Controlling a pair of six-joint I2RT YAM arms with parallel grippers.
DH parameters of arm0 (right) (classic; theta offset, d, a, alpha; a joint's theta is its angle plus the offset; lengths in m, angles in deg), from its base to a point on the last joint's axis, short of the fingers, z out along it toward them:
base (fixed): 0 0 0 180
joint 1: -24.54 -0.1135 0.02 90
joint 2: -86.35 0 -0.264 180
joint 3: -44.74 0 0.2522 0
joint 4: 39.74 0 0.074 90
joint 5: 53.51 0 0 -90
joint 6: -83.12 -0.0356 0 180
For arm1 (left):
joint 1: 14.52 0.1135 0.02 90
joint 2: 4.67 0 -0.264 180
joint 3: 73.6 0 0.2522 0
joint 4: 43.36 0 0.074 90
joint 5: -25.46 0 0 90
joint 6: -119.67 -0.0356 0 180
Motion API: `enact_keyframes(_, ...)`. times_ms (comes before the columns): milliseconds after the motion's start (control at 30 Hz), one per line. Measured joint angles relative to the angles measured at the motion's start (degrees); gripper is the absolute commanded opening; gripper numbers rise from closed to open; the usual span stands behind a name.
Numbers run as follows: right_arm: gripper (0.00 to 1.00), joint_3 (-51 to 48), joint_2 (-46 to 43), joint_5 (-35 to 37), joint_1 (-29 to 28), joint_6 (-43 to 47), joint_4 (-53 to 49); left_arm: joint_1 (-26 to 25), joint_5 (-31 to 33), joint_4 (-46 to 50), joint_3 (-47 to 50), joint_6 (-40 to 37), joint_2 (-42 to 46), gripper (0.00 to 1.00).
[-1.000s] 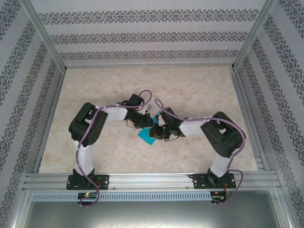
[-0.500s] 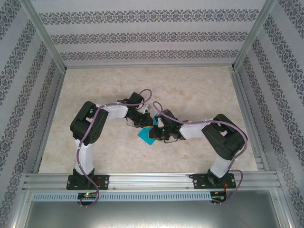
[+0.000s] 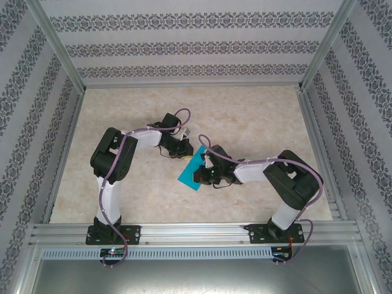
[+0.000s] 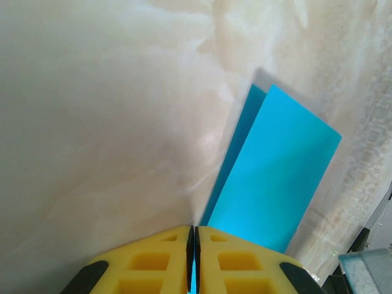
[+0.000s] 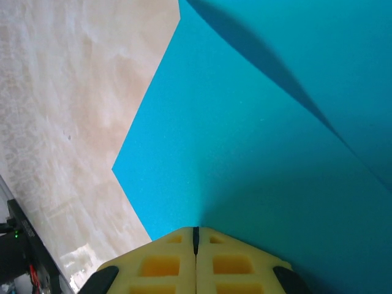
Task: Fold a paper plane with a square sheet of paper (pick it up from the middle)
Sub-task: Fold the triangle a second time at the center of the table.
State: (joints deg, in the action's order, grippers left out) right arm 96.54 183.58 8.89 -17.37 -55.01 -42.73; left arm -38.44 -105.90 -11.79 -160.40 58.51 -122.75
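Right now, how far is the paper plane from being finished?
Done: the paper is folded over, two layers showing. In hand: only the right tool is shut on it. Left: no pointed nose or wings yet, so most folds remain.

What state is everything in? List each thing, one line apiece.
paper: folded over into two layers, pinched by the right hand
left hand: part open by the paper's edge
right hand: shut on the paper
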Motion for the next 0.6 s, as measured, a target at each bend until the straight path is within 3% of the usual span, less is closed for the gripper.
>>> enact_keyframes(233, 0.10, -0.1, -0.4, -1.6, 0.1, -1.0, -0.9, 0.0, 1.2, 0.0, 1.1, 0.0, 1.6, 0.15)
enact_keyframes(400, 0.22, -0.9, -2.6, -2.4, 1.0, -2.4, -2.0, 0.0, 2.0, 0.0, 4.0, 0.0, 7.3, 0.15)
enact_keyframes(600, 0.21, -1.1, -7.1, -2.8, 4.3, -3.0, -1.9, -1.3, 1.8, -0.2, 7.0, 0.5, 12.0, 0.16)
